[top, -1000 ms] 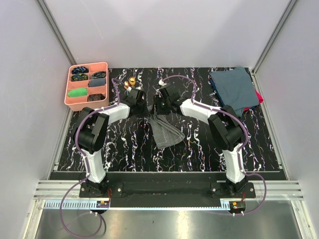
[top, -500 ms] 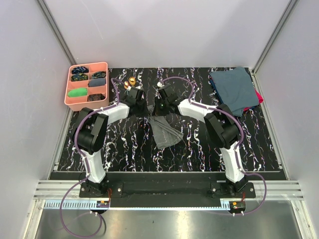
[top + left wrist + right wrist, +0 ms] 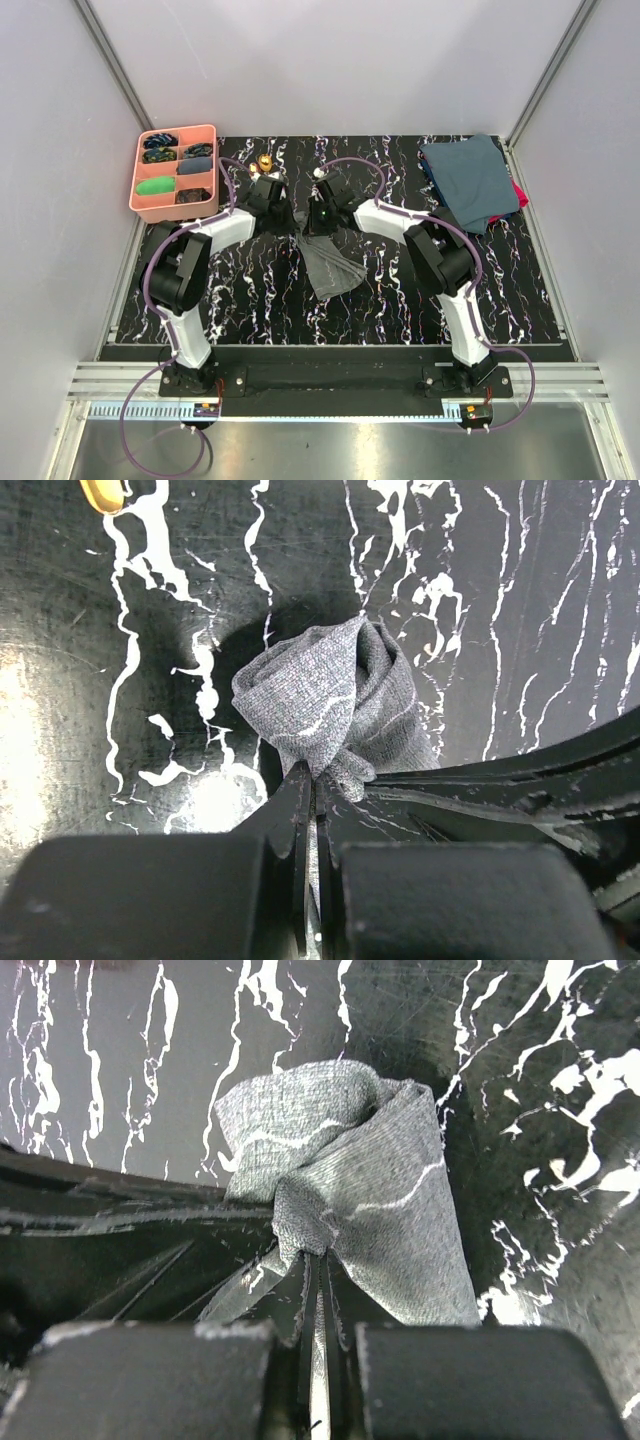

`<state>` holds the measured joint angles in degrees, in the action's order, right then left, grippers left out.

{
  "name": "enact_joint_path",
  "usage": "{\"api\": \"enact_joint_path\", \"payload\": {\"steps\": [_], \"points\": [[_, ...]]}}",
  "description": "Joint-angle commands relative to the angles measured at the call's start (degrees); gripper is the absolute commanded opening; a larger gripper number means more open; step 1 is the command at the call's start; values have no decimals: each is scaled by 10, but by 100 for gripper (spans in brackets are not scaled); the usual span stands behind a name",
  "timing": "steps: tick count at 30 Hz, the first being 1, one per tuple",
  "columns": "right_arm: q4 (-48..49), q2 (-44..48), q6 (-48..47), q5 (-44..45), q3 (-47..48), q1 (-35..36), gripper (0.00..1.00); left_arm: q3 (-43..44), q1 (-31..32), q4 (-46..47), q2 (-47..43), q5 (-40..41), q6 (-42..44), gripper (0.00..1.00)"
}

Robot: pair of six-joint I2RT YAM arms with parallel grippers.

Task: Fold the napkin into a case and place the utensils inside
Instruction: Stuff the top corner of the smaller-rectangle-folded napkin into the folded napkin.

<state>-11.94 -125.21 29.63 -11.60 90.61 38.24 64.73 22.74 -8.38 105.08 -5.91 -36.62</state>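
Observation:
The grey napkin lies bunched on the black marbled table, its far end gathered up between both grippers. My left gripper is shut on a fold of the napkin, pinched at the fingertips. My right gripper is shut on the neighbouring fold of the napkin, cloth squeezed between its tips. One gold utensil lies behind the left gripper near the table's far edge; its rounded end shows in the left wrist view. I see no finished case.
A pink compartment tray with small items stands at the far left. A stack of blue-teal cloths over something red lies at the far right. Grey walls close in the table on three sides.
My right gripper has shut on the napkin's far end. Both grippers have stayed about in place, and the cloth between them has bunched up.

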Motion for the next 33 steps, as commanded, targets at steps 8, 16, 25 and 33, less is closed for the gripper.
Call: {"api": "enact_joint_path", "payload": {"steps": [8,16,25,33], "points": [[-11,-21,-4,-12,24,3,2,29,-2,0,-22,-7,16,0],[-22,-15,-16,-1,16,3,1,65,-2,-27,-16,-10,30,0],[-29,-38,-14,-29,70,5,2,54,5,-23,9,-55,7,0],[-9,-69,-1,-90,127,-11,6,30,4,-31,-12,-19,21,0]]}}
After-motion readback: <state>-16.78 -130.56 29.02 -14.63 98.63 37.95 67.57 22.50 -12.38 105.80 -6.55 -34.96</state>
